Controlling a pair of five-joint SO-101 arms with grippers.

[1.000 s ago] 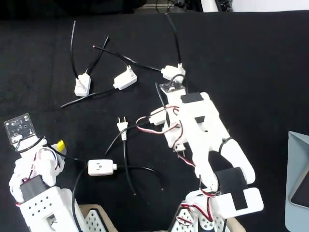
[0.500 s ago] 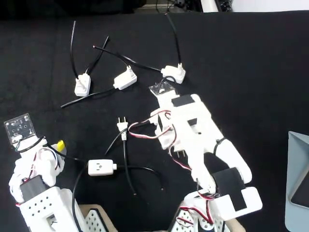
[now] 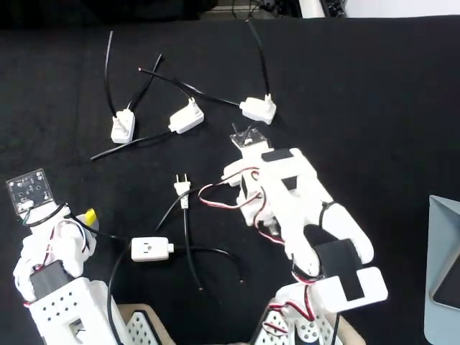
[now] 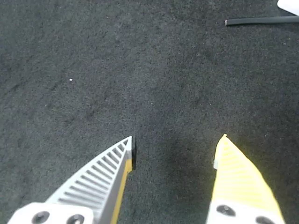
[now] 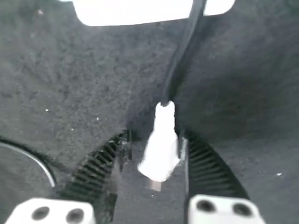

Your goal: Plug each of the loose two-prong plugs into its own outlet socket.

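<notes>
A white two-prong plug [image 5: 161, 144] on a black cable sits between my right gripper's [image 5: 153, 135] black fingers, which are closing on it, prongs toward the wrist. Just beyond it lies a white outlet socket [image 5: 140, 9]. From above, that gripper [image 3: 244, 136] hovers a short way in front of the same socket [image 3: 257, 109]. Another loose plug [image 3: 182, 187] lies mid-table, with a socket [image 3: 150, 249] nearer the front. Two more sockets [image 3: 122, 127] [image 3: 186, 117] rest at the back left. My left gripper [image 4: 177, 137] is open over bare black cloth at the front left.
Black cables [image 3: 190, 251] snake across the black cloth around the plugs and sockets. A grey tray [image 3: 442, 266] stands at the right edge. The left arm's base [image 3: 50, 287] occupies the front left corner.
My right gripper has drawn back a little from the back socket and shifted slightly left. The left arm has not moved.
</notes>
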